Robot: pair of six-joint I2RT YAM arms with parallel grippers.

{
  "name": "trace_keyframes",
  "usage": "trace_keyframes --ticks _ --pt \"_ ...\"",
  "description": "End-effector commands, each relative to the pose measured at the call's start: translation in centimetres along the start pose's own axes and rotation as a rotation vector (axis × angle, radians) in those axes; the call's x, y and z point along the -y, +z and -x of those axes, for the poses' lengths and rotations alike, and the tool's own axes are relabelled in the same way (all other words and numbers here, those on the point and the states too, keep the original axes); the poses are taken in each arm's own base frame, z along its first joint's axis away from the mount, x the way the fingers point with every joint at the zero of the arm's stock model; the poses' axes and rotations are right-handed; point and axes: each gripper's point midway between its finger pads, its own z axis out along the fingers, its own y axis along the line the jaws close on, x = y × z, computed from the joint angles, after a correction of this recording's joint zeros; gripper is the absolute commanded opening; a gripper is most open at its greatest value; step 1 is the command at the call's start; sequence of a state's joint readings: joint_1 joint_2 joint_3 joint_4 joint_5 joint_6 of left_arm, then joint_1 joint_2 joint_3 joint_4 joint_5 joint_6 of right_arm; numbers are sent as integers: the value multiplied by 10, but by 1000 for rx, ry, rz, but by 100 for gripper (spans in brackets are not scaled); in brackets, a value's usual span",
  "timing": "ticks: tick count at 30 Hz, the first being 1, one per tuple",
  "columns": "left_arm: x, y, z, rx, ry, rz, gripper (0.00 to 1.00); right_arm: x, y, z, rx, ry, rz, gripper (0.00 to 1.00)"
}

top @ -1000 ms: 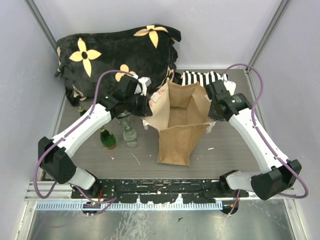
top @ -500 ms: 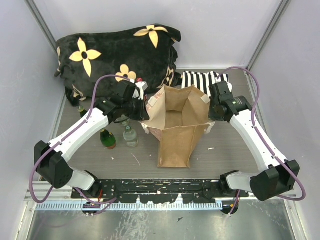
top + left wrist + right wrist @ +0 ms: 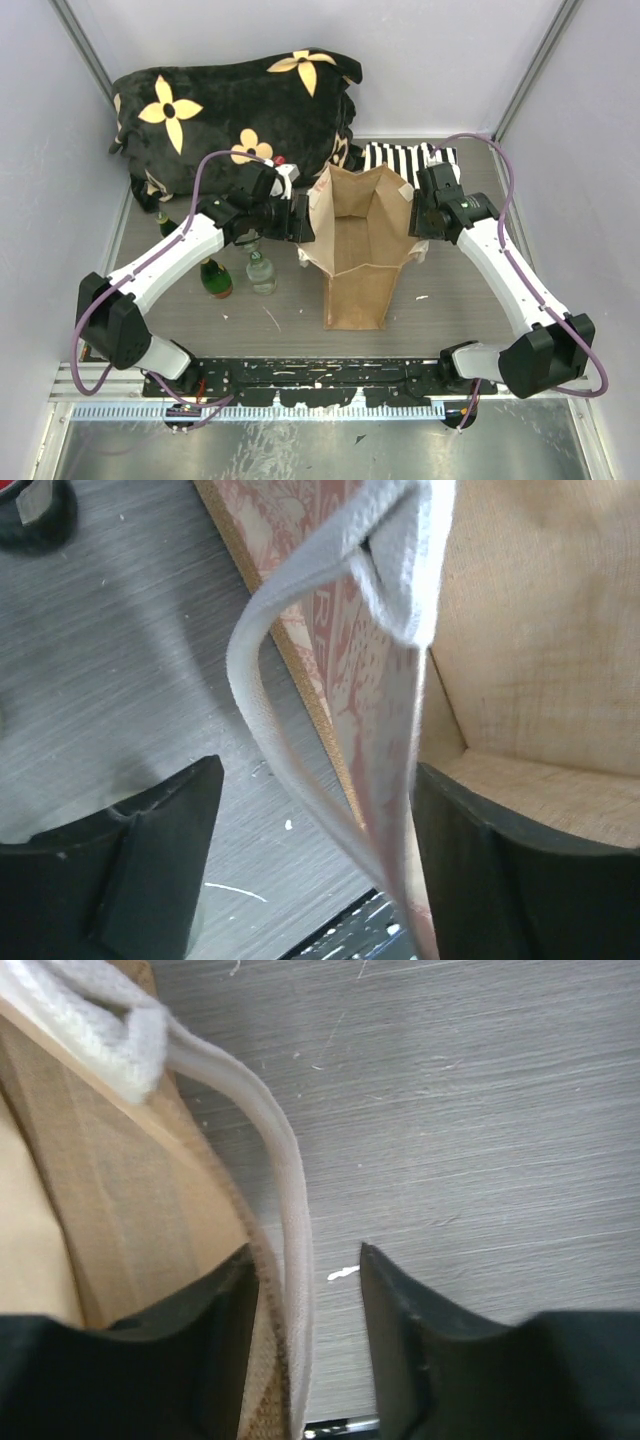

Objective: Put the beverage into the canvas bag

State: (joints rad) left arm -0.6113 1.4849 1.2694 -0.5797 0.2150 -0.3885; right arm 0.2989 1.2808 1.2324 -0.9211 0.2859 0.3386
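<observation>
The tan canvas bag (image 3: pixel 358 285) stands upright mid-table with its mouth spread wide. My left gripper (image 3: pixel 302 218) is open astride the bag's left rim; in the left wrist view the bag's wall (image 3: pixel 380 670) and white handle (image 3: pixel 262 710) hang loose between the spread jaws, close to the right finger (image 3: pixel 500 870). My right gripper (image 3: pixel 416 214) is open astride the right rim; the white strap (image 3: pixel 290 1210) lies beside its left finger (image 3: pixel 195 1350), with a gap to the other finger. Beverage bottles stand left of the bag: a green one (image 3: pixel 213 277) and a clear one (image 3: pixel 260 271).
A black cushion with yellow flowers (image 3: pixel 235 100) fills the back left. A black-and-white striped cloth (image 3: pixel 405 155) lies behind the bag. Another dark bottle (image 3: pixel 163 222) stands near the left wall. Bare grey tabletop (image 3: pixel 480 1110) shows right of the bag.
Both grippers were shut on the bag's rim and have opened. The bag's mouth has narrowed slightly and the bag still stands upright.
</observation>
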Motion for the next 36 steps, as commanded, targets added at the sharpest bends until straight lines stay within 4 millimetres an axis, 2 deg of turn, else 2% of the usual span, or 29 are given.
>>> trace_keyframes --ticks 1,2,4,7,8,10,12,15,20,25,36 --pt "13 -7 14 54 28 -58 96 1 -13 17 95 26 29 59" --pt "17 -12 20 82 35 -74 99 0 -17 21 117 36 40 63" --pt "26 -26 34 156 58 -103 98 -2 -26 31 164 55 62 72" --pt "32 -57 65 299 98 -111 98 -5 -45 51 237 88 96 87" --pt "29 -68 77 347 104 -102 98 -5 -51 58 259 100 102 97" --pt "20 -86 97 428 123 -75 98 -4 -63 71 302 123 105 100" --pt "4 -93 114 483 152 -29 98 -3 -71 81 331 139 101 100" --pt "-24 -86 134 530 170 26 98 -3 -76 92 352 151 101 100" --pt "-39 -55 154 612 282 43 98 -8 -71 94 341 152 109 100" --pt "-55 -24 159 647 310 69 98 -7 -72 91 337 170 108 100" --pt "-78 10 158 675 326 116 98 10 -78 70 324 227 59 100"
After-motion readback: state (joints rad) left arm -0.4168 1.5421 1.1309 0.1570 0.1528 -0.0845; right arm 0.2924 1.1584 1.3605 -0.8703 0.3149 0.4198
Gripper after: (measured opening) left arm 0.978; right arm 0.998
